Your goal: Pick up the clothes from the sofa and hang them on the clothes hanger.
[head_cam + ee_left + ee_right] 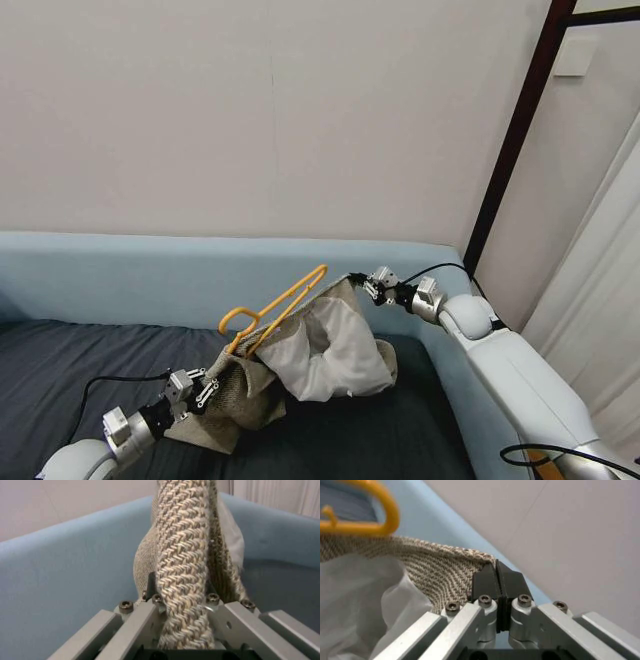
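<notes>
Claw (206, 386) on my left arm is sitting low at the left of the head view, just above the dark seat cushion (60, 350) of the sofa (120, 275). In the left wrist view I am seeing this left claw (182, 602) clamped down on a thick fold of the woven beige garment (182, 555), and the fabric is filling the gap between the fingers (145, 618). The light blue sofa back (60, 573) is showing behind that fold.

Moving right, the garment (320, 360) is being held up off the seat and is stretching between the two claws, with the woven side facing left and the white lining (335, 350) bulging out to the right. A yellow hanger (300, 284) is lying slantwise against the upper edge of the fabric. Its hook is pointing down and to the left, its long arm is rising toward the right, and its lower part is going out of sight behind the cloth. I cannot tell whether the hanger is sitting inside the garment or only resting against it.

Further right, the right claw (358, 284) is reaching in from the right arm, level with the top of the sofa back. In the right wrist view the right claw (496, 578) is pressed fully together, pinching the upper corner of the garment (435, 566) between its black pads (482, 581). The rounded end of the hanger's arm (394, 513) is curving just above the cloth there, and the pale wall (560, 525) is rising behind it.
</notes>
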Tool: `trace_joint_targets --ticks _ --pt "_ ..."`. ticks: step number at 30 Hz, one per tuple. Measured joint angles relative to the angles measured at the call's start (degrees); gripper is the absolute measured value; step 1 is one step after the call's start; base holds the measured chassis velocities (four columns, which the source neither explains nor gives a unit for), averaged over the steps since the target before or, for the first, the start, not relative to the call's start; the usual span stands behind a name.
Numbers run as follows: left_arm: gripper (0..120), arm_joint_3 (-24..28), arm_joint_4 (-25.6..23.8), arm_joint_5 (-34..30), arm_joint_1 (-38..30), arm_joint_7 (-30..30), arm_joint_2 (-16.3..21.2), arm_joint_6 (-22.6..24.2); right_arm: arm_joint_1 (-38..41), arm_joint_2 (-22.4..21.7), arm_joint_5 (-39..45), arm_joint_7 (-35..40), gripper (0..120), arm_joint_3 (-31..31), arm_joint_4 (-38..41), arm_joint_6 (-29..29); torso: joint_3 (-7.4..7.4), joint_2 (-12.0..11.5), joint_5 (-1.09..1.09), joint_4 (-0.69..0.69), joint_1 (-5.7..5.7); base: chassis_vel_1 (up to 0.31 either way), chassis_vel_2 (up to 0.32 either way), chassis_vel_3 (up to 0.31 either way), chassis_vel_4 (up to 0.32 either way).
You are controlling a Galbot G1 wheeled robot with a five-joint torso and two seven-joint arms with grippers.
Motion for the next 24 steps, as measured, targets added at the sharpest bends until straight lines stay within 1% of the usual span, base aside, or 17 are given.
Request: trace_joint_targets --ticks 1,2,6,11,13,14,16,24 --pt "3 0.4 0.2 0.2 -0.5 0.3 0.2 0.5 -0.3 -0.6 0.3 1.7 0 0.0 1.5 -0.3 0.00 0.0 0.01 0.00 0.00 0.000 0.000 0.000 0.000" --pt "3 0.4 0.2 0.2 -0.5 0.3 0.2 0.5 -0.3 -0.6 0.3 1.7 0 0.0 1.5 -0.3 0.00 0.0 0.01 0.00 0.00 0.000 0.000 0.000 0.000" --pt "3 1.5 0.3 0.3 -2.2 3.2 1.2 1.4 -1.8 -2.0 0.2 6.4 0 -0.5 5.7 -2.1 0.00 0.0 0.01 -0.02 0.00 0.000 0.000 0.000 0.000" --pt "3 1.9 0.4 1.4 -3.4 4.4 1.8 2.4 -2.8 -2.1 -0.2 9.4 0 -0.8 7.9 -3.4 0.00 0.0 0.00 -0.02 0.00 0.000 0.000 0.000 0.000" --pt "3 1.9 0.4 3.3 -3.8 3.7 2.0 4.0 -3.3 -2.0 0.0 9.9 0 -0.5 9.7 -3.4 0.00 0.0 0.00 0.00 0.00 0.000 0.000 0.000 0.000" --pt "3 1.9 0.4 3.3 -3.8 3.7 2.0 4.0 -3.3 -2.0 0.0 9.9 0 -0.5 9.7 -3.4 0.00 0.0 0.00 0.00 0.00 0.000 0.000 0.000 0.000" --pt "3 1.6 0.4 4.8 -4.0 2.0 2.0 5.9 -3.9 -2.4 0.5 10.7 0 0.0 12.1 -3.4 0.00 0.0 0.00 0.00 0.00 0.000 0.000 0.000 0.000" --pt "3 0.6 -0.1 6.6 -3.6 -0.6 2.2 9.8 -6.4 -4.4 0.7 14.3 0 1.7 18.7 -2.4 0.00 0.0 0.00 -0.01 0.00 0.000 0.000 0.000 0.000"
